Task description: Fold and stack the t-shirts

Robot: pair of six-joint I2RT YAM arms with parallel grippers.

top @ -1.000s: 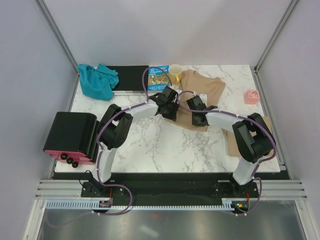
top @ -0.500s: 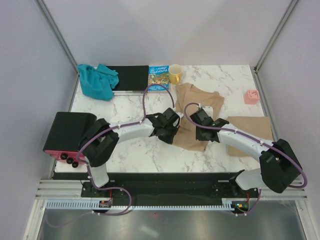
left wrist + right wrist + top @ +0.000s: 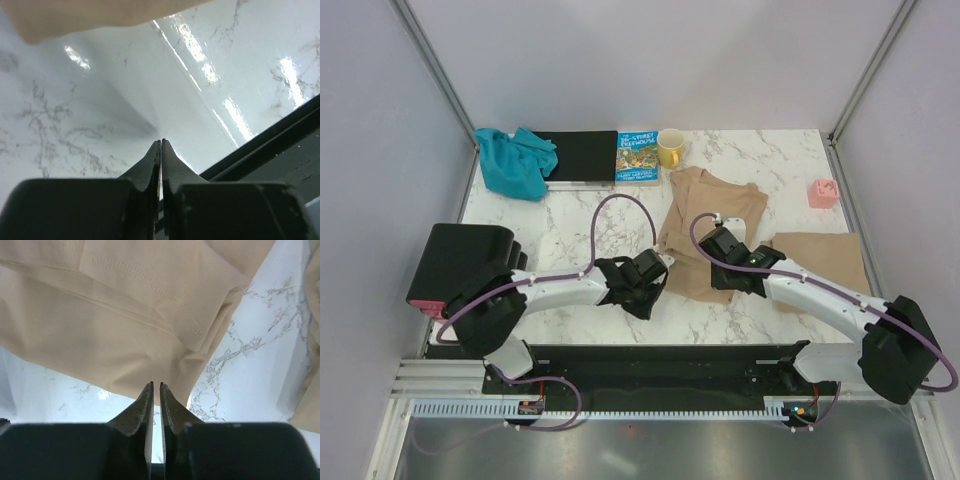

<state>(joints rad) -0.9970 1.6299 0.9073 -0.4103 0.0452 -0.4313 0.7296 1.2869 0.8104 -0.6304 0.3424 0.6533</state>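
A tan t-shirt [image 3: 705,215] lies spread in the middle of the marble table, its hem toward the near edge. My right gripper [image 3: 728,280] hovers at the hem's right corner; in the right wrist view its jaws [image 3: 155,385] stand a narrow slit apart with nothing between them, the shirt [image 3: 125,315] just beyond the tips. My left gripper [image 3: 650,290] is off the shirt's left corner, shut and empty [image 3: 160,141], with the shirt's edge [image 3: 75,15] ahead. A second tan t-shirt [image 3: 825,265] lies folded at the right. A teal garment [image 3: 515,162] is bunched at the back left.
A black board [image 3: 578,155], a picture book [image 3: 638,157] and a yellow mug [image 3: 671,148] line the back edge. A pink object [image 3: 822,193] sits at the far right. A black box [image 3: 465,265] stands at the left edge. The table's near edge [image 3: 260,145] is close to the left gripper.
Both arms drew back toward the near edge, pulling the tan shirt away from the mug and laying it out. The left gripper has come off the shirt; the right jaws have parted slightly.
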